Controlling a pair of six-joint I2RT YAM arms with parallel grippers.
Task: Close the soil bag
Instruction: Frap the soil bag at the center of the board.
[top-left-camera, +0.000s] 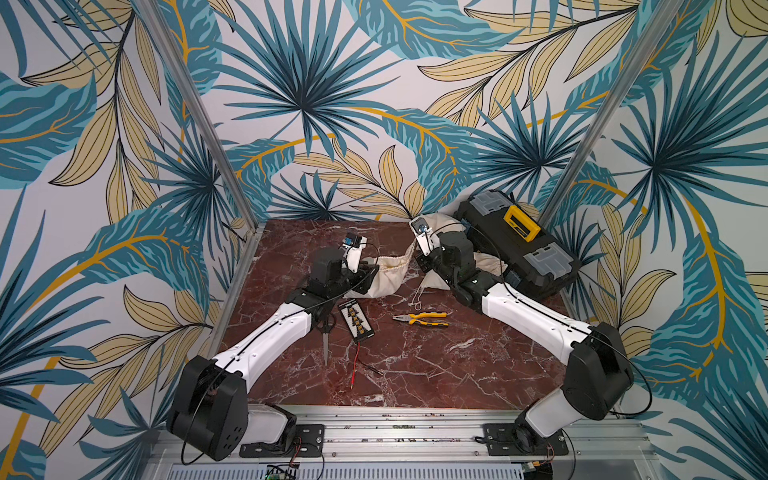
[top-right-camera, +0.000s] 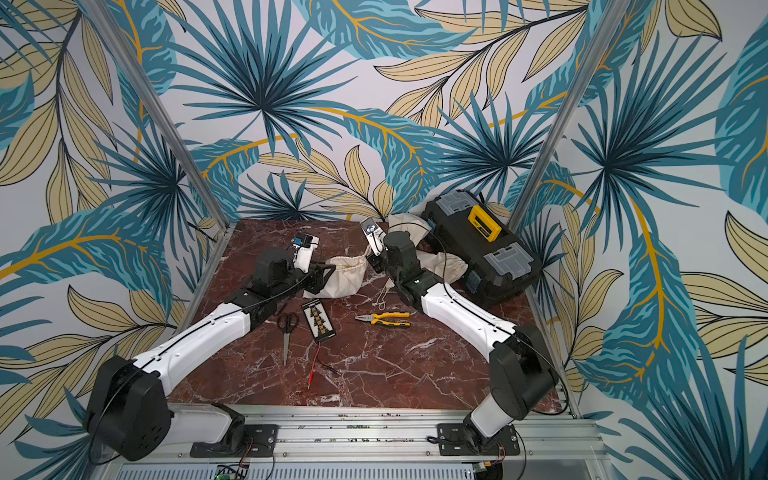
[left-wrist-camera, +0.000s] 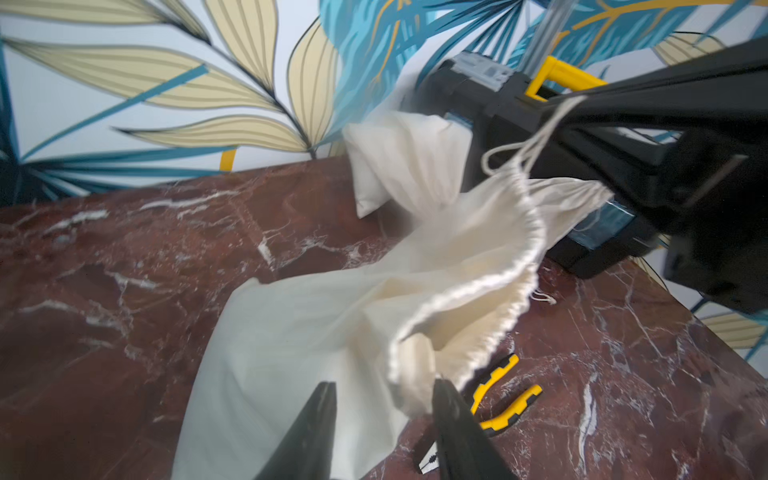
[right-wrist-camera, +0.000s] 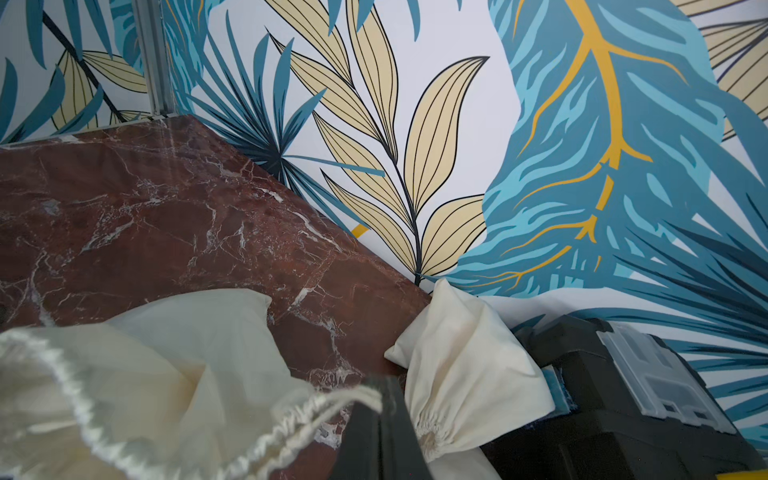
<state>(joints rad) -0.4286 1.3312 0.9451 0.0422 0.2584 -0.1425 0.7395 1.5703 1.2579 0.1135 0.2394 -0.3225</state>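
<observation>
Three cream cloth bags sit on the red marble table. The soil bag is the nearest one, slumped just above the middle of the frame in both top views, between the two arms, with its gathered mouth gaping wide. The right gripper has its jaws pressed together on the bag's drawstring, which runs from the puckered hem up to that pinch, as the left wrist view shows. The left gripper is at the opposite side of the mouth with its jaws spread. A fold of the hem hangs between them and brushes one finger, but nothing is clamped. Another bag, its neck gathered tight, leans behind against a black toolbox with a yellow handle, which fills the far right corner of the table by the wall. A loose cord trails on the marble just below the soil bag. Lower in the frame lie yellow-handled pliers right of centre and a small black board with yellow parts to their left. Thin red and black wires run down from the board, and scissors lie close beside the left arm.
</observation>
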